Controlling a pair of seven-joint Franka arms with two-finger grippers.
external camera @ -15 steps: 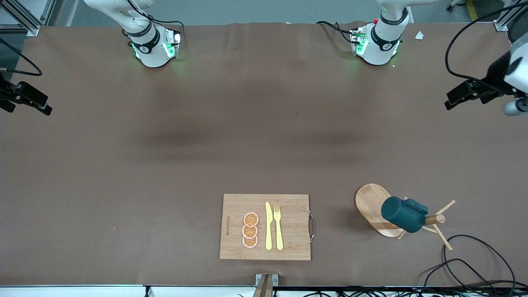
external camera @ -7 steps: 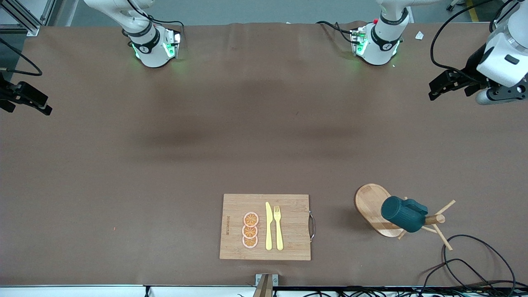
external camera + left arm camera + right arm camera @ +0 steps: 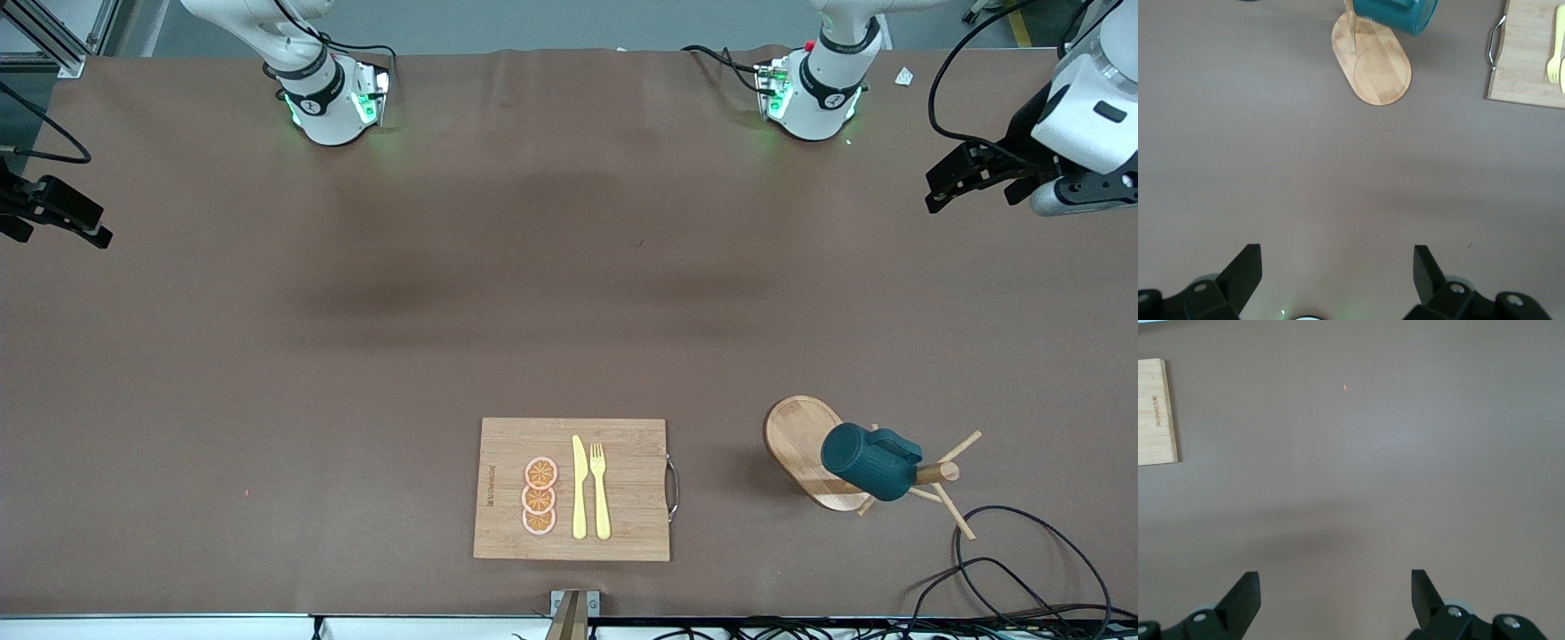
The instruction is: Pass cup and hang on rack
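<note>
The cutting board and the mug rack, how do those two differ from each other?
The cutting board is a flat rectangle with a metal handle; the rack has an oval base with a post and thin pegs.

The cutting board carries a yellow knife, fork and orange slices; the rack holds the cup, tilted on a peg.

The rack sits toward the left arm's end of the table.

Both are light wood.

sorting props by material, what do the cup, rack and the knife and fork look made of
Cup: probably glazed ceramic; dark teal, faintly ribbed.
Rack: light wood, visible grain, thin pegs.
Knife and fork: likely plastic; uniform pale yellow, no metallic shine.
</note>
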